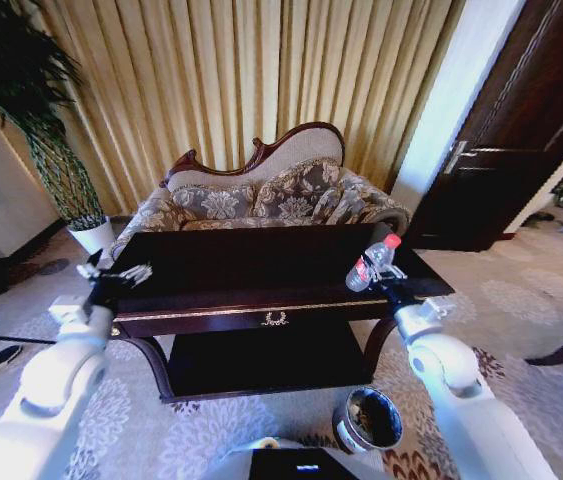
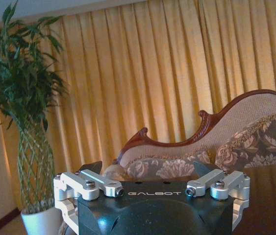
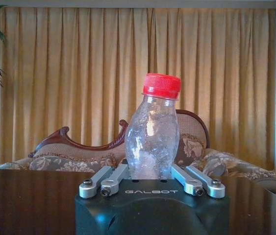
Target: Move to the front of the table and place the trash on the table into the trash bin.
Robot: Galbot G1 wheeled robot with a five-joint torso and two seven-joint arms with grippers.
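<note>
Already the right gripper (image 1: 381,275) is clamped on the bottle (image 1: 372,264) — cap tilted up and away, above the table (image 1: 261,270) at its right end; the trash bin (image 1: 369,420) sits on the floor below, nearer this arm — left gripper (image 1: 121,277) spread, empty

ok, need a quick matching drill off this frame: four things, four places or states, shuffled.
Things:
1. clear plastic bottle with red cap
2. round trash bin
3. left pincer
4. tall green plant in white pot

Places or states:
A. open, over the dark glossy table's left edge
B. beside the floral sofa
C. held in the right pincer
D. on the floor in front of the table

Pairs: 1-C, 2-D, 3-A, 4-B
</note>
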